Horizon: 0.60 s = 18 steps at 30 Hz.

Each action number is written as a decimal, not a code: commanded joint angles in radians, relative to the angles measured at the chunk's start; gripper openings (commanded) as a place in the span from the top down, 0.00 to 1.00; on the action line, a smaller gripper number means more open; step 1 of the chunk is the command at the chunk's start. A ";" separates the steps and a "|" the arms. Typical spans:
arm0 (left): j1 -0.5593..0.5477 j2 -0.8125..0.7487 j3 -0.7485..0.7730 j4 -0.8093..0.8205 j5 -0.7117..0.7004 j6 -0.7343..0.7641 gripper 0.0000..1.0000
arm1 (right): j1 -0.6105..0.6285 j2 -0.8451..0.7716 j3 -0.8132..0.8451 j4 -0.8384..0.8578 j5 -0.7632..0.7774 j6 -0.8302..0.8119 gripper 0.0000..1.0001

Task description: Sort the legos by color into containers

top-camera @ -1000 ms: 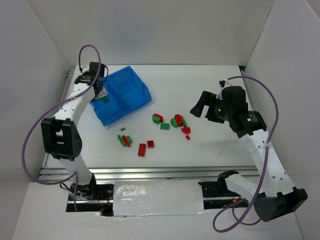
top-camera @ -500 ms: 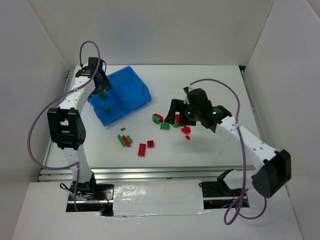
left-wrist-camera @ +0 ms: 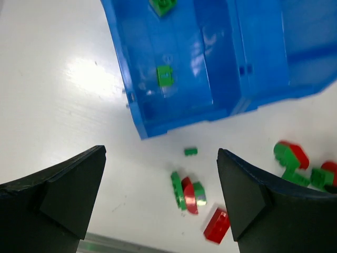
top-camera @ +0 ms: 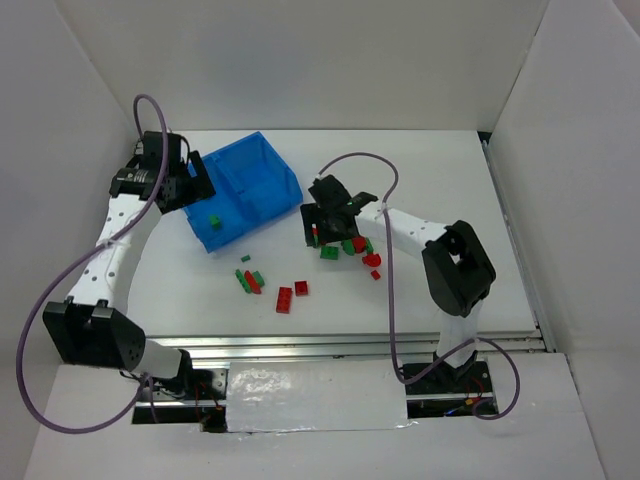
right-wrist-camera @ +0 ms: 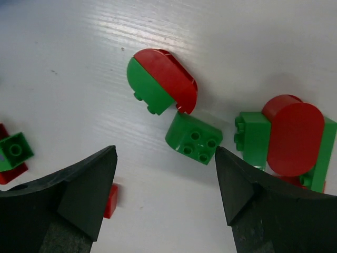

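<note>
Right now the left gripper hangs over the table by the blue bin, jaws spread wide w/ nothing btwn them. Its fingers are matte black wedges.

The bin is glossy moulded plastic, rectangular, w/ a central divider splitting it into two compts. Its walls throw bright reflections. Two small green bricks lie in the compt on that arm's side: a square green piece on the floor and a second green piece cut off by the top edge of the wrist view.

The right gripper sits low over the loose legos near table centre, jaws apart and gripping nothing.
- A green four-stud brick, blocky w/ crisp corners, lies just ahead of the gap, untouched.
- Beside it is a half-round pair, a smooth red half joined to a green half w/ studs along its edge.
- Further right a smooth red oval cap rests on green studded bricks.
- At the left edge a tiny single-stud green piece sits on red.

The tabletop is white and semi-gloss w/ fine ribbed lines. Nearer the arm bases a red-green cluster and two red bricks lie on the table, apart from the bin.
</note>
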 commanded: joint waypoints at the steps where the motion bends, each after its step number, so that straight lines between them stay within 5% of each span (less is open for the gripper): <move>1: -0.010 -0.065 -0.086 -0.021 0.089 0.072 0.01 | -0.003 0.015 0.035 0.027 0.033 -0.116 0.17; 6: -0.010 -0.117 -0.146 -0.029 0.180 0.138 0.01 | -0.014 -0.031 -0.104 0.176 -0.048 -0.354 0.14; 10: -0.010 -0.147 -0.169 -0.033 0.210 0.141 0.00 | -0.052 0.023 -0.063 0.118 -0.241 -0.494 0.17; 18: -0.010 -0.177 -0.172 -0.042 0.240 0.153 0.01 | -0.057 0.089 0.024 0.047 -0.233 -0.560 0.19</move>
